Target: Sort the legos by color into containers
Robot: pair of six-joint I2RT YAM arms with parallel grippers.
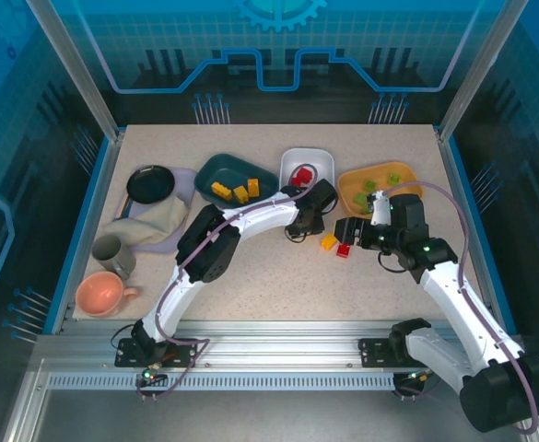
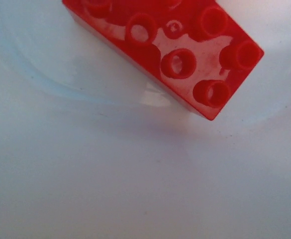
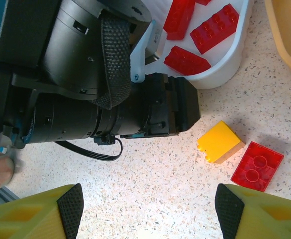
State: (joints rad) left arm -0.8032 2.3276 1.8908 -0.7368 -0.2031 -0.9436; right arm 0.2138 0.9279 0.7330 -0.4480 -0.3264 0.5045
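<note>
My left gripper (image 1: pixel 311 191) reaches over the near end of the white tray (image 1: pixel 317 157); its fingers are hidden, so I cannot tell its state. Close below the left wrist camera a red lego (image 2: pixel 177 47) lies on the tray's white floor (image 2: pixel 135 174). The right wrist view has several red legos (image 3: pixel 214 28) in that tray (image 3: pixel 230 57). A yellow lego (image 3: pixel 219 142) and a flat red lego (image 3: pixel 257 166) lie loose on the table. My right gripper (image 3: pixel 150 214) hovers open just short of them, with nothing between its pads (image 3: pixel 70 209).
The teal tray (image 1: pixel 262 172) holds yellow legos (image 1: pixel 221 191). The orange tray (image 1: pixel 347 189) holds green legos (image 1: pixel 370 186). At the left are a black dish (image 1: pixel 150 184), a cloth (image 1: pixel 154 226), a grey mug (image 1: pixel 112 253) and a pink bowl (image 1: pixel 100 293). The left arm's body (image 3: pixel 85 99) lies across my right gripper's view.
</note>
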